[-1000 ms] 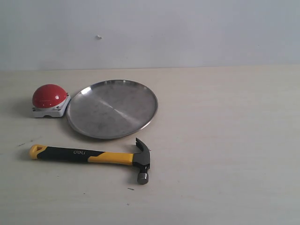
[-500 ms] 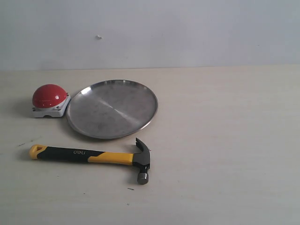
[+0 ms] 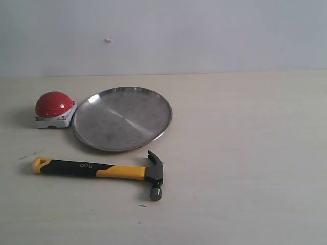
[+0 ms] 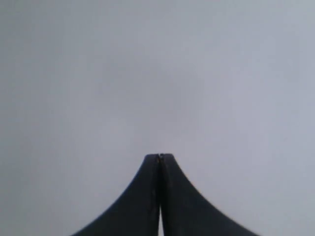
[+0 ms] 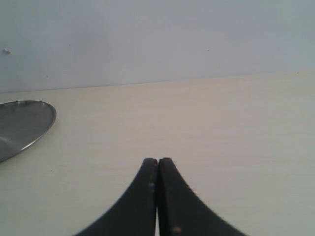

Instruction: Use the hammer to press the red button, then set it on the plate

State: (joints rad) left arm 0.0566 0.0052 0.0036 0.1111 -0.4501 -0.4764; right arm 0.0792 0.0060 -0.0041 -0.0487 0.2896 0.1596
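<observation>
The hammer [image 3: 102,171] lies flat on the table near the front left, black head to the right, yellow looped end to the left. Behind it rests the silver plate [image 3: 122,118], with nothing on it. The red button [image 3: 53,104] sits on its grey base just left of the plate. Neither arm appears in the exterior view. My left gripper [image 4: 159,157] is shut with nothing in it and faces only a blank grey wall. My right gripper [image 5: 157,161] is shut with nothing in it above bare table, with the plate's rim [image 5: 47,125] off to one side.
The light wooden table [image 3: 245,153] stretches to the right of the three objects. A pale wall [image 3: 204,35] stands behind the table's far edge.
</observation>
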